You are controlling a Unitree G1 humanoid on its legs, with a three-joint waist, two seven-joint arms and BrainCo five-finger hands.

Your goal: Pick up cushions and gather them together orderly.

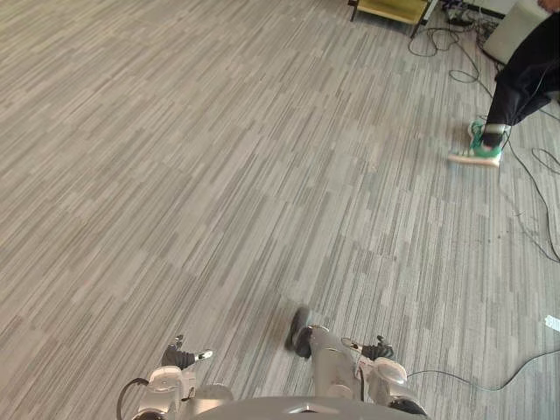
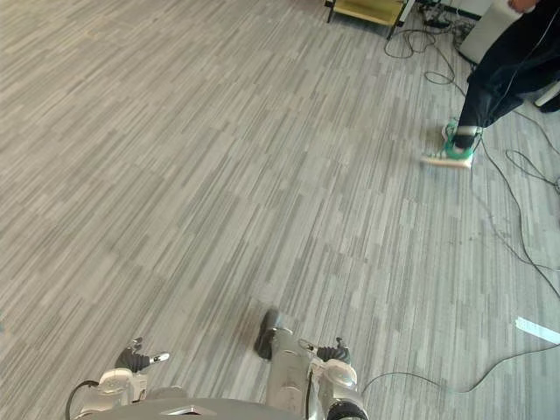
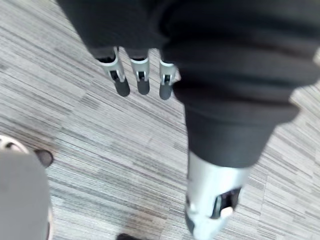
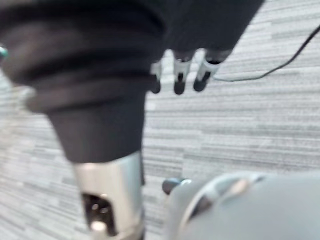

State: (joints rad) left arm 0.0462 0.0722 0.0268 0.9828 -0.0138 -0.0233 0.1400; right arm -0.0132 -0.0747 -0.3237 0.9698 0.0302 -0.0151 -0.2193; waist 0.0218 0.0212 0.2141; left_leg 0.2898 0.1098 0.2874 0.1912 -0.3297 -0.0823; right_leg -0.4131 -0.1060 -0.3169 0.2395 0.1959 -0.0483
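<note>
Left hand [image 3: 220,75] hangs low over the grey striped carpet [image 1: 219,175], its dark ribbed cover turned to the wrist camera, its fingers [image 3: 143,82] straight in a row and pointing down at the floor, and its thumb [image 3: 212,200] stretched out apart from them; the hand is relaxed and holds nothing. Right hand [image 4: 100,65] is in much the same pose on the other side: fingers [image 4: 179,80] straight and side by side, thumb [image 4: 107,200] extended away from them, nothing in its grasp, with the carpet close below. In the head views the carpet runs up from the bottom edge through the middle of the frame in long pale and dark streaks. At the right edge, about three quarters of the way down, a small white mark [image 1: 551,322] lies on the carpet. Higher, toward the upper right, a person's leg in dark trousers [image 1: 525,74] comes in from the right edge, ending in a green and white shoe [image 1: 477,149] planted on the carpet. Thin black cables [image 1: 525,210] trail over the floor around and below that shoe. At the top edge, right of centre, stands a piece of furniture with a yellow-green bottom shelf on dark legs. More cables [image 1: 437,39] curl just to its right, next to a pale boxy object [image 1: 516,26] in the upper right corner.
</note>
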